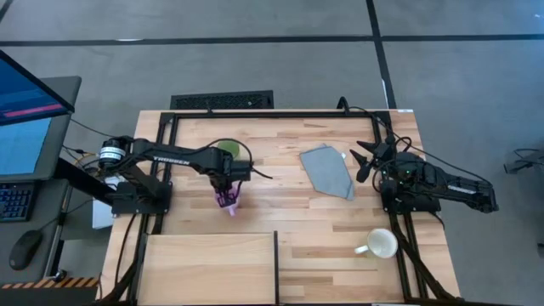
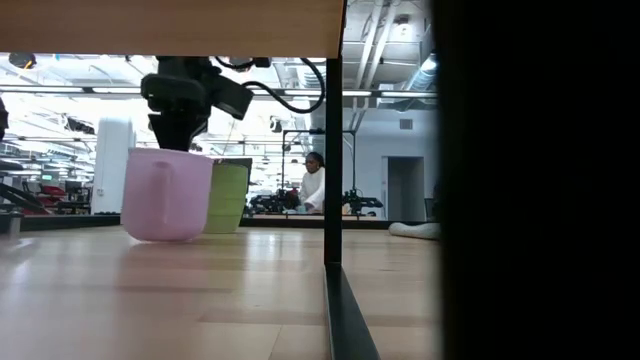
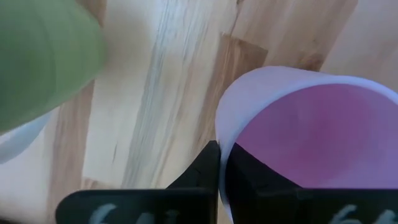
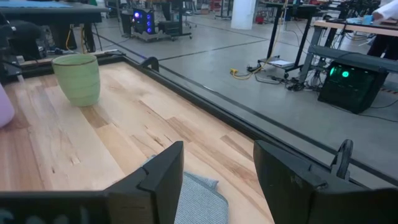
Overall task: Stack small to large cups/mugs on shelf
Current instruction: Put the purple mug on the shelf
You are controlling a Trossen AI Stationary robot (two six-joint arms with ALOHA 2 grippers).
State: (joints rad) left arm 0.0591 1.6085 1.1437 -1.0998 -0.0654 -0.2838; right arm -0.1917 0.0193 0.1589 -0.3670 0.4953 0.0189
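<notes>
The light purple mug [image 1: 228, 201] stands left of the table's middle; in the low view [image 2: 165, 195] its base looks to be on the tabletop. My left gripper [image 1: 226, 180] is above it, shut on its rim. The green mug [image 1: 228, 151] stands upright just behind it and also shows in the low view [image 2: 229, 195]. The cream-white mug [image 1: 381, 244] stands at the near right. The light-wood shelf [image 1: 211, 268] lies at the near left. My right gripper [image 4: 217, 168] is open and empty at the table's right, beside a grey cloth [image 1: 327, 170]. My left gripper holds the purple mug by its rim [image 3: 225, 134], one finger [image 3: 249, 177] inside the mug and one finger [image 3: 205, 165] outside. The fingers come from above, pointing down. The mug is upright, its base seemingly on the table.
The grey folded cloth lies right of the table's middle, close to my right gripper. A dark frame [image 1: 280, 112] runs along the table's far edge. In the low view the shelf's board [image 2: 170, 25] spans the top and its dark post [image 2: 333, 160] stands upright.
</notes>
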